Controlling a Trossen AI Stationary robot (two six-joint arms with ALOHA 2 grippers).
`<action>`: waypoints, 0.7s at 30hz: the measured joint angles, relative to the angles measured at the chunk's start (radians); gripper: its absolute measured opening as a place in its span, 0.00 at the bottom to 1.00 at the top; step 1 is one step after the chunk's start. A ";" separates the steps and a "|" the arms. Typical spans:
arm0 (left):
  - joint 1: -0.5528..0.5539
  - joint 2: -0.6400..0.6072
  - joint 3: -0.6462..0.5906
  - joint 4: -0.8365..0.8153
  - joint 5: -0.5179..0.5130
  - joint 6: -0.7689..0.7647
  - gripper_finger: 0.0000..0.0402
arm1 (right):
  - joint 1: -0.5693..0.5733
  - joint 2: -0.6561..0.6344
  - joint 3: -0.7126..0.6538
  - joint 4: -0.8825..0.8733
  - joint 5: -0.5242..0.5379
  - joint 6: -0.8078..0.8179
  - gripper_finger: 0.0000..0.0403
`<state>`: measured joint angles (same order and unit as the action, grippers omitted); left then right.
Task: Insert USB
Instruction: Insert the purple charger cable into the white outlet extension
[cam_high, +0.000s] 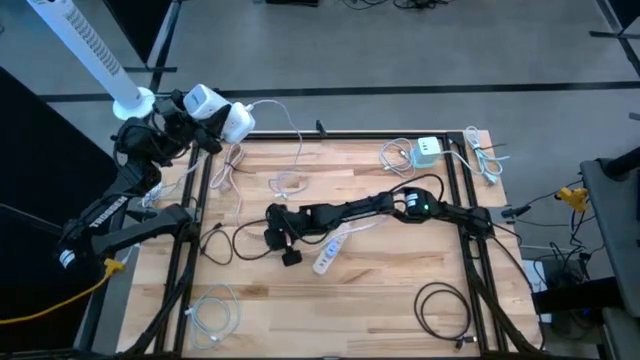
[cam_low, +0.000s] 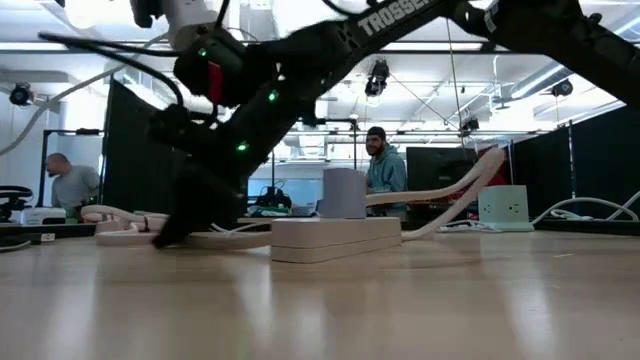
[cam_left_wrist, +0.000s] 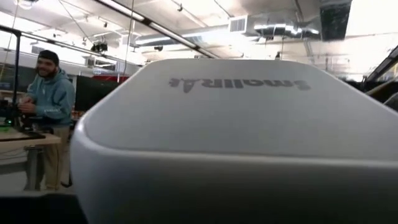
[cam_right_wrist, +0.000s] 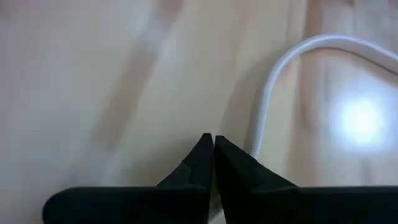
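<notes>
The left end effector (cam_high: 205, 120) sits off the table's (cam_high: 380, 310) edge at about ten o'clock, clamped on a white charger block (cam_high: 222, 112) with its fingers wide around the body. The left wrist view is almost filled by that block (cam_left_wrist: 236, 143), a rounded white face with grey lettering, plus a person (cam_left_wrist: 46, 99) in the room behind, which the overhead picture does not show. From the block a white cable (cam_high: 285, 150) loops onto the table. At centre, the right end effector (cam_high: 282, 235) is low over the wood at about nine o'clock of a white power strip (cam_high: 333, 252). The right wrist view shows its fingers (cam_right_wrist: 199, 162) pressed together, empty, beside a white cable (cam_right_wrist: 273, 87).
</notes>
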<state>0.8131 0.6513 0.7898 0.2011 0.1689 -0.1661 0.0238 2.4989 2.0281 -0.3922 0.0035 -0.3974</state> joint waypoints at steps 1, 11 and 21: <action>0.000 -0.002 0.000 -0.007 -0.001 0.002 0.71 | 0.000 -0.011 0.000 -0.058 0.030 -0.026 0.00; 0.001 -0.040 -0.001 -0.064 -0.005 0.021 0.71 | -0.084 -0.116 -0.008 -0.660 0.087 -0.036 0.00; 0.002 -0.054 -0.001 -0.090 -0.005 0.023 0.71 | -0.113 -0.220 -0.019 -0.280 -0.078 -0.022 0.00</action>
<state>0.8146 0.5977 0.7887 0.1112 0.1635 -0.1435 -0.0890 2.2786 2.0092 -0.6726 -0.0750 -0.4194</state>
